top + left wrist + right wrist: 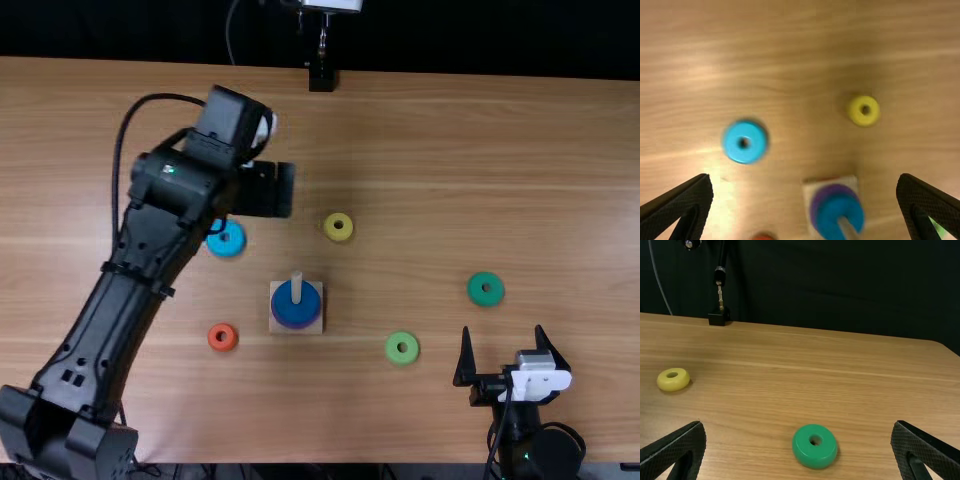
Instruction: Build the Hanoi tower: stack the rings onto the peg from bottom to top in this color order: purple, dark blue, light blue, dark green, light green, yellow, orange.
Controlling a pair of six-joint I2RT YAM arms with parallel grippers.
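Third ring in hand, by judgement: the left gripper [805, 176] is empty, fingers spread, with the light blue ring [732, 137] beyond their tips, nearer one finger. Between the fingers as seen from the wrist, the peg [296, 286] bears the purple ring [826, 191] and dark blue ring [296, 310]. Next move: centre the fingers over light blue, descend, grip. Right gripper [799, 423]: parted, empty; dark green ring [812, 458] ahead, between its fingers' lines
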